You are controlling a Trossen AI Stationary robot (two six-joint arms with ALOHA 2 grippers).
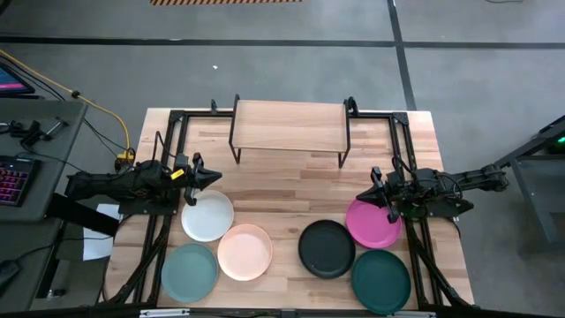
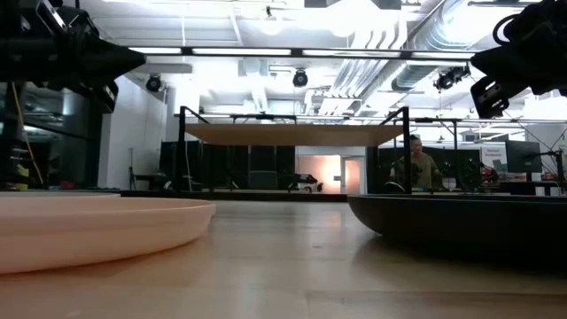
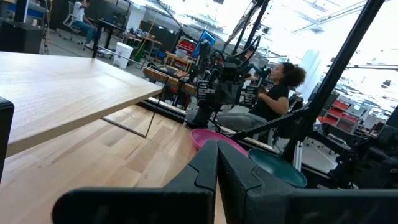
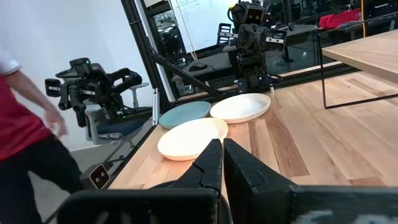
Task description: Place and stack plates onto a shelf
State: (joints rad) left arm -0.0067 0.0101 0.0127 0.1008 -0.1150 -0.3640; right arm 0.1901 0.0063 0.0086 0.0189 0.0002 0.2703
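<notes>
1. Nothing begun, by the look of it; shelf [image 1: 289,125] bare at the worktop's [image 1: 291,190] far edge; all six plates lie near the front: white plate [image 1: 208,216], peach plate [image 1: 244,252], blue-green plate [image 1: 189,272], black plate [image 1: 327,248], pink plate [image 1: 372,223], teal plate [image 1: 381,280].
2. Left gripper [image 1: 214,178] just beyond the white plate, right gripper [image 1: 365,195] beside the pink; both jaws clenched, empty.
3. Next move likely: unclench one pair, drop to a plate rim.

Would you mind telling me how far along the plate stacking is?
Nothing is done: the shelf is bare. Nothing is in hand: the left gripper and right gripper are shut, holding nothing. All six plates remain on the table, still to be stacked.
</notes>
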